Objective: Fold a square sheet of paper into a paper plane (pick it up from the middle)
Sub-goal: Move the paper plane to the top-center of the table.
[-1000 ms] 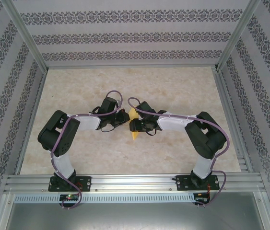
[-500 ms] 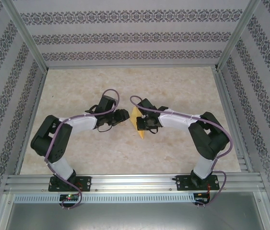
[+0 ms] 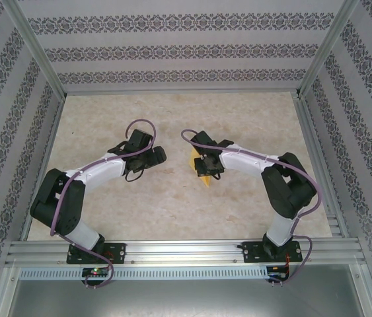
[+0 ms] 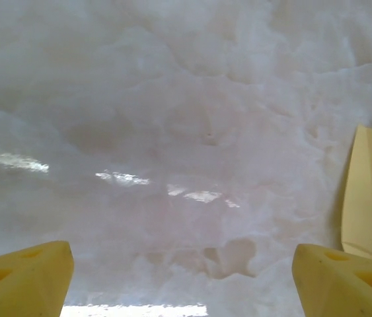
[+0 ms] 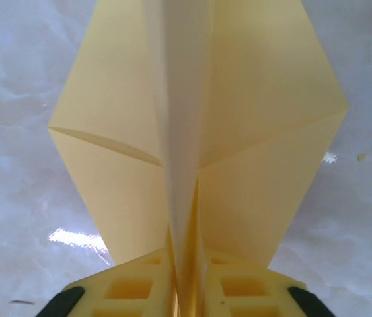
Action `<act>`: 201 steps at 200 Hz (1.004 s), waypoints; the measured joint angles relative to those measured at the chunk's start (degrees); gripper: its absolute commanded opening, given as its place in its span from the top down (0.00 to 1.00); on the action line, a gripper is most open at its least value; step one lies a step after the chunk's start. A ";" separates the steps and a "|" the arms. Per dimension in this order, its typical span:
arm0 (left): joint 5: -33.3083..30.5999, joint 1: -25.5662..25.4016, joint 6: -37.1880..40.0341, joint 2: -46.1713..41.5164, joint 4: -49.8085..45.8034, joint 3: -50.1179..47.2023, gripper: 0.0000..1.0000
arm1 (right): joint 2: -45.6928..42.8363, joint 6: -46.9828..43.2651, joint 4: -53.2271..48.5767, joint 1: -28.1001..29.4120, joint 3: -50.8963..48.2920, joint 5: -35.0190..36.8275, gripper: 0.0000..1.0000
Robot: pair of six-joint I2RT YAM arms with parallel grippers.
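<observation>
**Left gripper has let go; the right one alone holds the plane**

Start at the left: your left gripper was closed against the paper plane a second ago. It now stands to the left of the plane, with bare marble table between the two. From its wrist camera the yellow fingers are spread wide with nothing between them, and the plane's edge sits just off the right-hand finger, apart from it.

The plane itself has moved a little to the right and away from the arm bases. It shows a centre crease with a triangular flap to either side.

To the right of the plane, your right gripper is clamped on its centre fold; the wrist view shows the paper pinched between the closed fingers.

You can read this as a handover finished. The next crease or the set-down rests on this one grip, so watch that the thin paper does not slip or twist
</observation>
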 measured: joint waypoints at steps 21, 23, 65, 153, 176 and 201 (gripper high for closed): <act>-1.16 0.00 0.24 0.00 -0.81 0.00 0.09 | 1.27 0.24 0.35 0.00 0.11 0.09 0.78; -1.25 0.00 0.33 0.00 -0.85 0.00 0.08 | 1.38 0.26 0.42 0.00 0.11 0.09 0.78; -2.38 0.00 1.05 0.00 -1.92 0.00 0.04 | 2.23 1.36 1.49 0.02 0.22 0.11 0.77; -4.09 0.00 2.16 -0.55 -3.10 0.00 0.00 | 4.70 2.40 2.45 0.04 0.76 1.09 0.86; -4.26 0.02 2.34 -0.59 -3.17 0.00 0.00 | 4.61 2.86 1.92 0.00 1.53 2.27 0.87; -4.28 0.02 2.38 -0.59 -3.30 0.00 0.00 | 4.09 3.02 1.84 -0.39 2.47 3.26 0.87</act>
